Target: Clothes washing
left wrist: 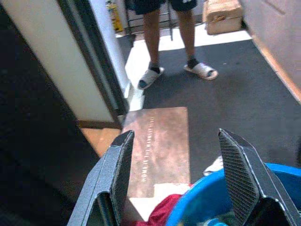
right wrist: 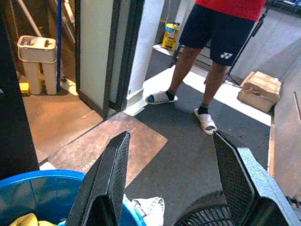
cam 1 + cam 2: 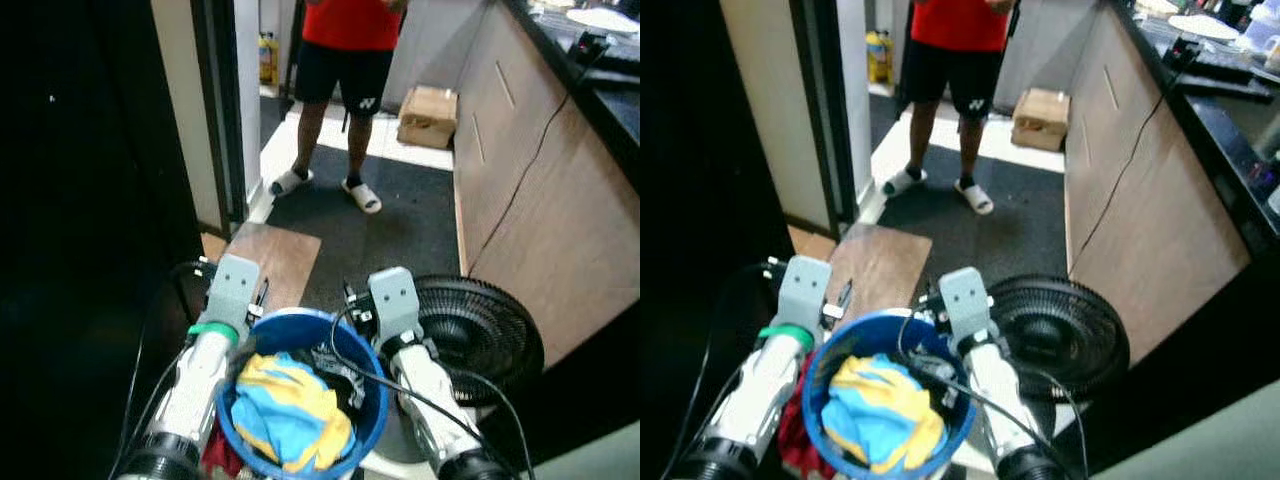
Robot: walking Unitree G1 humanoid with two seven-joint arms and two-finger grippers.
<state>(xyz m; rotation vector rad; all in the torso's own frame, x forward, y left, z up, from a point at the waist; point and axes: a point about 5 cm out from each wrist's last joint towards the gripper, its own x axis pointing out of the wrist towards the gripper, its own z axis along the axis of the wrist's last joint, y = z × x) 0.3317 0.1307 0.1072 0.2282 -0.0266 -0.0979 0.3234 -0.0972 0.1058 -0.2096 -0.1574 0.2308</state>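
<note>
Blue basket (image 3: 372, 400): is sitting between the 2 silver arms, in front of the robot, on the floor.
Clothes (image 3: 290, 410): a blue and yellow garment is lying on top inside the basket; a red garment (image 1: 162, 212) is lying outside it, by its left side.
Left claw (image 1: 181, 179): is being held spread wide beside the basket's left rim, nothing pinched between its 2 fingers.
Right claw (image 2: 174, 181): is being held spread wide beside the basket's right rim, nothing pinched.
Brown mat (image 3: 272, 260): is lying on the floor just ahead of the basket.
Black fan (image 3: 480, 330): is lying on the floor, right of the basket.
Person (image 3: 345, 60): is standing ahead in a red top, black shorts and slippers.
Cardboard box (image 3: 428, 115): is sitting on the floor beside the person.
</note>
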